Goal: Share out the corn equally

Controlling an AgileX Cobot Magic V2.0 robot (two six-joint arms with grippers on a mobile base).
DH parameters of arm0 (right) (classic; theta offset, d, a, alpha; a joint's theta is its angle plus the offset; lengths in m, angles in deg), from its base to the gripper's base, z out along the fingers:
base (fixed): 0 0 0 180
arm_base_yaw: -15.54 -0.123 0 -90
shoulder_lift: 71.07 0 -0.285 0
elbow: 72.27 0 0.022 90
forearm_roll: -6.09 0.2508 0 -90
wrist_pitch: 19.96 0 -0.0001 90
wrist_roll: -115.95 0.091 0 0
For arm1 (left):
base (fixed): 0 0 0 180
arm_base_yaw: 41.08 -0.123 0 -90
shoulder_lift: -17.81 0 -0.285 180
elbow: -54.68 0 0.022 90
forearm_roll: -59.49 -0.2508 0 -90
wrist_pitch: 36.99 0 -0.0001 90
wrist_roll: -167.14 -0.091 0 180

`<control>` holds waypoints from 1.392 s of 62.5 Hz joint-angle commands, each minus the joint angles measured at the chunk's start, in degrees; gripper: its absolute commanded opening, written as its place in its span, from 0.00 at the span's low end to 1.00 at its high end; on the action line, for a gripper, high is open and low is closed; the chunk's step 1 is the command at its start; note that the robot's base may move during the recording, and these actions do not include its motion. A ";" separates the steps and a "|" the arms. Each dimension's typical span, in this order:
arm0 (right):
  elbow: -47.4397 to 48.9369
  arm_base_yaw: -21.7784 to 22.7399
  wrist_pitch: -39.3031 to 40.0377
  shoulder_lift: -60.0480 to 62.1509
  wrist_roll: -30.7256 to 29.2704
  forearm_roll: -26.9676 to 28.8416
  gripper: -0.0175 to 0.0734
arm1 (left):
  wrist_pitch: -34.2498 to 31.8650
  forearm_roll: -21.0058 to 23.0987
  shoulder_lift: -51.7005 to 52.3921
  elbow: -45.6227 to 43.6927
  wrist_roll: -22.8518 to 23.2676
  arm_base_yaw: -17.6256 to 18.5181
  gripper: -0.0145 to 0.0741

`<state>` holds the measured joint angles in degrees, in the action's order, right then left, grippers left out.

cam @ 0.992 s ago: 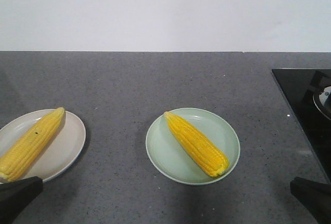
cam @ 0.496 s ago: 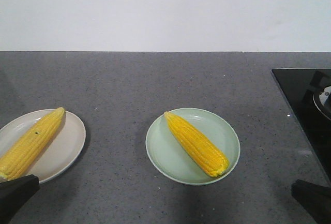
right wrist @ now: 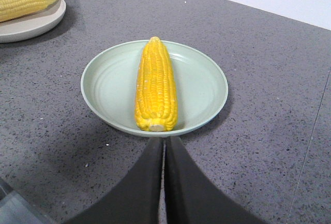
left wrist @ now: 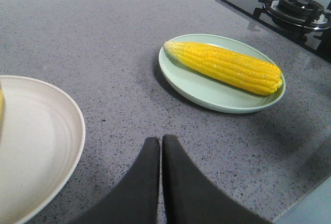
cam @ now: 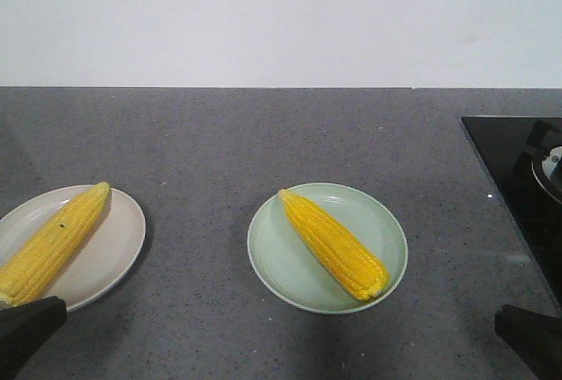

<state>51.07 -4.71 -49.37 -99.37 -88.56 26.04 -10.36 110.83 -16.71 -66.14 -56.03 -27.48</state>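
Note:
One corn cob (cam: 335,243) lies diagonally on the pale green plate (cam: 279,261) in the middle of the counter. Another corn cob (cam: 53,241) rests on the beige plate (cam: 110,248) at the left. My left gripper (left wrist: 161,142) is shut and empty, low over the counter by the beige plate's near rim. My right gripper (right wrist: 165,142) is also shut and empty, its tips well to the right of the green plate, near the cooktop. In the front view only dark corners of both arms show.
A black glass cooktop (cam: 518,169) with a gas burner (left wrist: 295,6) occupies the right side of the grey speckled counter (cam: 263,134). A white wall runs along the back. The counter's front edge lies close under both grippers.
The dark arm corners at the bottom left and right of the front view have barely moved. Both cobs and plates stay put.

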 commanded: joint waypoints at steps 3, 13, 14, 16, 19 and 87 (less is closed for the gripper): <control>1.59 0.11 3.53 -0.40 -0.19 0.74 0.19 | -2.24 1.50 -0.31 -1.50 -0.26 -0.17 0.16; 1.59 0.11 3.53 -0.40 -0.19 0.74 0.19 | -7.10 -5.32 0.08 -0.99 3.22 -0.17 0.16; 1.59 0.11 3.47 -0.40 -0.17 0.74 0.19 | -7.86 -6.39 0.24 -0.77 4.21 -0.17 0.16; 1.59 0.11 3.47 -0.40 -0.17 0.74 0.19 | -9.63 -9.21 0.51 -0.12 7.05 -0.30 0.16; 1.59 0.11 3.34 -0.40 -0.17 0.74 0.19 | -11.57 -12.67 1.34 0.95 11.61 -0.76 0.16; 1.59 0.11 2.88 -0.40 -0.17 1.18 0.19 | -18.66 -53.04 28.33 20.12 48.23 -18.60 0.16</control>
<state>51.07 -4.71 -49.98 -99.33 -88.52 26.49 -25.33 62.23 10.62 -46.74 -14.26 -46.10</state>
